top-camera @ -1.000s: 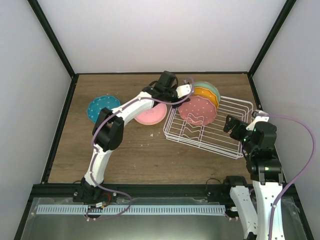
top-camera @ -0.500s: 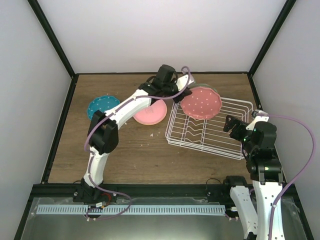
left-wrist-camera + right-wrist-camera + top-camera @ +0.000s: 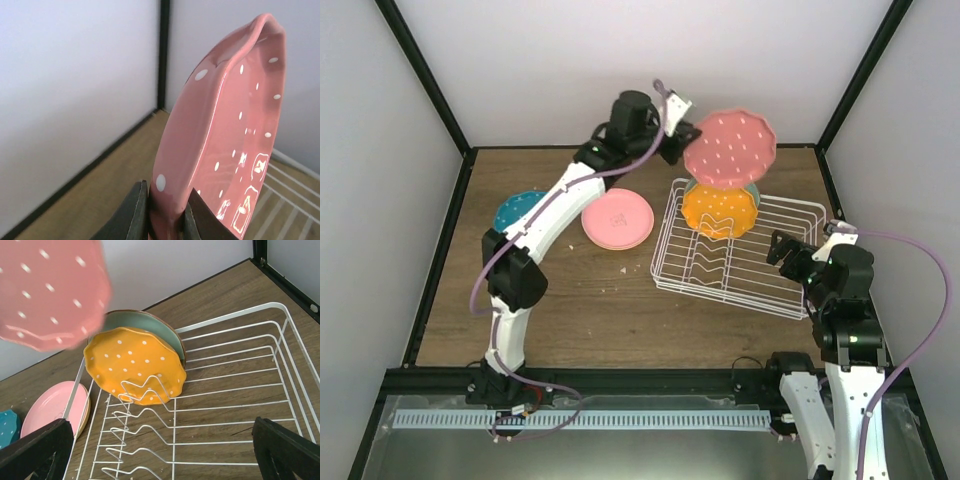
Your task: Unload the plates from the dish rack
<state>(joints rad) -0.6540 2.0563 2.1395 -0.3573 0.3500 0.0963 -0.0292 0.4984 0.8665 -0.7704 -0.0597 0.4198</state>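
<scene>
The green plate (image 3: 159, 326) is mostly hidden behind the orange plate (image 3: 719, 209), both upright at the far end of the rack (image 3: 760, 278). The left claw (image 3: 163, 220) is clenched on the rim of the dotted red plate (image 3: 730, 148), high above them by the white back wall (image 3: 570, 70). The right claw (image 3: 788, 250) hangs spread wide over the rack's right side, and a pink plate (image 3: 617, 219) lies on the wooden table (image 3: 570, 300) beside the rack.

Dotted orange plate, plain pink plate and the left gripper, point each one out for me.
dotted orange plate (image 3: 134, 361), right wrist view, centre of its face.
pink plate (image 3: 617, 218), top external view, middle of its face.
left gripper (image 3: 164, 216), left wrist view, midway between fingertips, gripping the dotted red plate (image 3: 225, 130) by its rim.
</scene>
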